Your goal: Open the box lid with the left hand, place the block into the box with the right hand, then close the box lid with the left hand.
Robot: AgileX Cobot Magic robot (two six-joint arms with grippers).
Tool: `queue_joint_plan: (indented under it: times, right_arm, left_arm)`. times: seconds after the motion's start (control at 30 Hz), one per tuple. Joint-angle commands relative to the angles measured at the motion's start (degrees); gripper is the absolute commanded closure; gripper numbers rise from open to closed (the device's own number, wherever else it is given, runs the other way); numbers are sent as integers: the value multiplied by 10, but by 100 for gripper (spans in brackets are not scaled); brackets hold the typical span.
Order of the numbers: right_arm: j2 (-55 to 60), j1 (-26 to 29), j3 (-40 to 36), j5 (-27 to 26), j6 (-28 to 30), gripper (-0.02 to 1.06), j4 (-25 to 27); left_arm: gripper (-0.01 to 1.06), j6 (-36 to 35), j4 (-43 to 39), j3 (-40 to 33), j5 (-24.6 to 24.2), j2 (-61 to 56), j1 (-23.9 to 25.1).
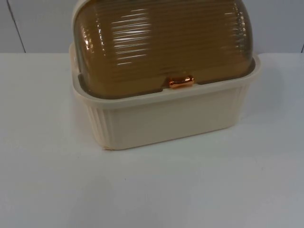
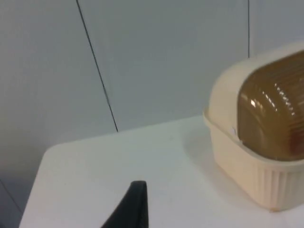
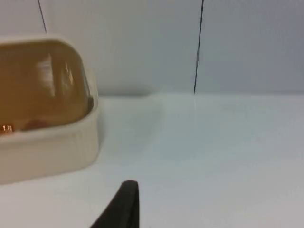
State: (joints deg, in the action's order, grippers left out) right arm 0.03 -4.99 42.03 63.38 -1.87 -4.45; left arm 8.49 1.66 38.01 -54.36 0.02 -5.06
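At the left of the scene, the left tool (image 2: pixel 137 204) waits low over the white tabletop (image 2: pixel 142 156), with the box (image 2: pixel 247 166) lying off to its right and well apart from it. One black fingertip is visible; how far this tool is open cannot be told, and nothing is seen in its hold.

Centre, top view: the cream box (image 1: pixel 166 118) stands on the tabletop (image 1: pixel 152 190) against the grey partition wall (image 1: pixel 33 23), its long axis running across the picture. Its amber, ribbed, dome-shaped lid (image 1: pixel 161 42) is down and seated inside the rim. A small copper-coloured handle (image 1: pixel 181 82) sits at the middle of the lid's front edge, just above the rim, facing the camera. This handle is the point the opening move turns on: the left tool must travel rightward and round to the box's front to reach it.

At the right, the right tool (image 3: pixel 123 204) waits likewise over the tabletop (image 3: pixel 213 142), the box (image 3: pixel 47 142) lying to its left and apart from it, the lid (image 3: pixel 42 80) closed. Its opening cannot be told either, and it holds nothing visible. Neither arm looks clearly nearer the box. As judged, the first step, opening the lid, is not yet begun.
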Motion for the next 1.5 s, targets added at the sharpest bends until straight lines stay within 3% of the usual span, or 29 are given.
queue_joint_plan:
  times: [0.0, 0.23, 0.67, 0.83, 1.2, 1.47]
  right_arm:
    - [0, -3, -34, 2, -5, 0, 0]
    - [0, -3, -125, -16, -5, 0, 0]
    - [0, -3, -125, -16, -5, 0, 0]
    - [0, -3, -125, -16, -5, 0, 0]
    - [0, -3, -125, -16, -6, 0, 0]
    - [0, -3, -125, -16, -6, 0, 0]
  left_arm:
    - [1, -5, 7, -9, 0, 0, -4]
    - [1, -5, 7, -35, -18, 0, -4]
    - [1, -26, 1, -35, -41, 0, -4]
    - [1, -36, -12, -35, -71, 0, -4]
    - [1, -50, -4, -37, -72, 0, -4]
    - [1, -26, 13, -95, -72, 0, -4]
